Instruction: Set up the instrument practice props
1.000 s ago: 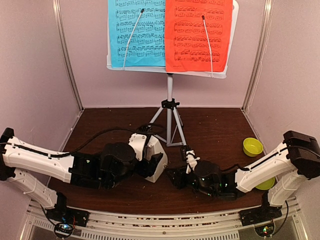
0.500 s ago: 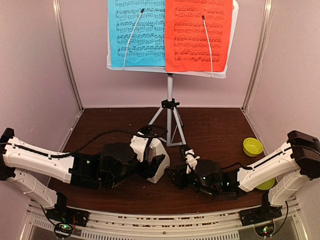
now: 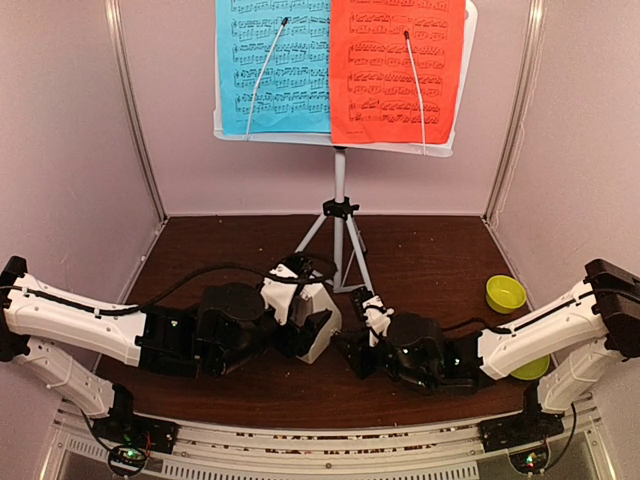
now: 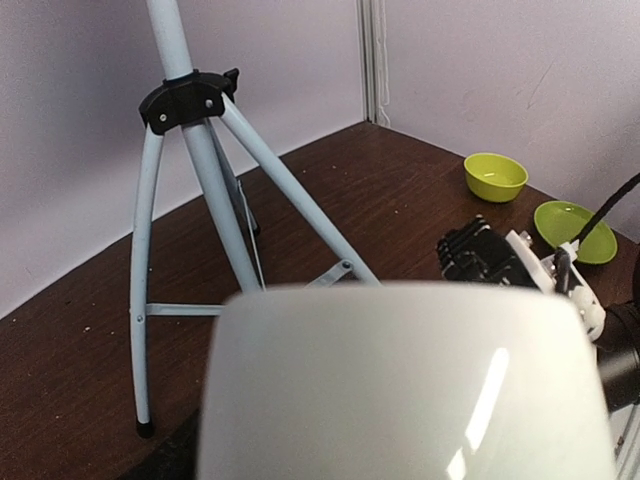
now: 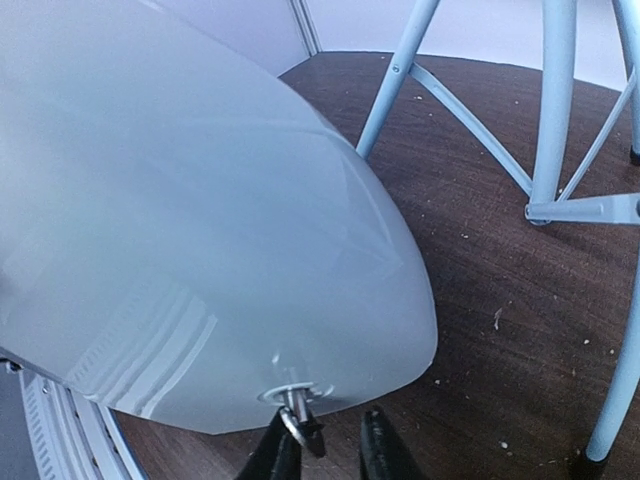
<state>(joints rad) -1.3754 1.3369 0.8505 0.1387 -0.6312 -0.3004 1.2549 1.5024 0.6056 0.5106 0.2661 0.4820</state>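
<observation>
The metronome (image 3: 310,305) is off the surface (image 3: 430,262), tipped over, just in front of the stand (image 3: 340,250). It sits at the tip of the left arm. The left fingers (image 3: 317,321) are hidden behind its white body in the left wrist view, but the way it hangs suggests they are clamped on it.

The right arm reaches in from the opposite side, low over the surface. The right fingers (image 5: 283,455) are apart, and a small metal winding key (image 5: 300,422) juts from the metronome's side straight down toward them. The key lies closer to one finger than the other and is not centred in the gap. I cannot tell whether it touches that finger.

Despite this offset, the right fingers are already closing on the key.
</observation>
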